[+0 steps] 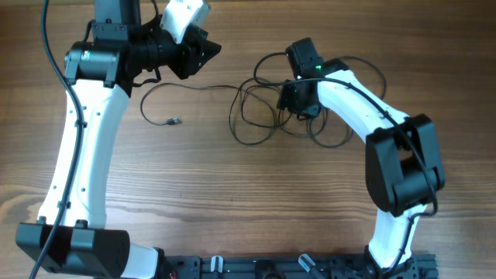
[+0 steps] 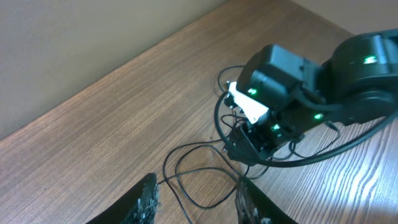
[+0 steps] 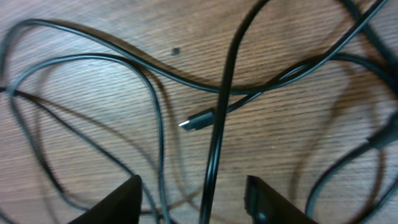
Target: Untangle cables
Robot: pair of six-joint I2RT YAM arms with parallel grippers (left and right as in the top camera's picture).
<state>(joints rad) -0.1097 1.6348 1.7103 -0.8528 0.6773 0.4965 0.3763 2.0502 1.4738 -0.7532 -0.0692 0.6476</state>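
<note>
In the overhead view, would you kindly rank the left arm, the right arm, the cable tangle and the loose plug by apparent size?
1. left arm
2. right arm
3. cable tangle
4. loose plug
The arms sit nearer the camera, which flatters them.

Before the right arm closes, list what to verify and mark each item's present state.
1. Right end effector jaws apart: ok.
2. A strand lies between its jaws: ok.
3. Only one strand in that gap: not ok; a second strand also runs through.
4. Plug end ahead of the jaws, clear of them: ok.
5. Left end effector open, holding nothing: ok.
6. Cables separated: not ok; loops overlap.
</note>
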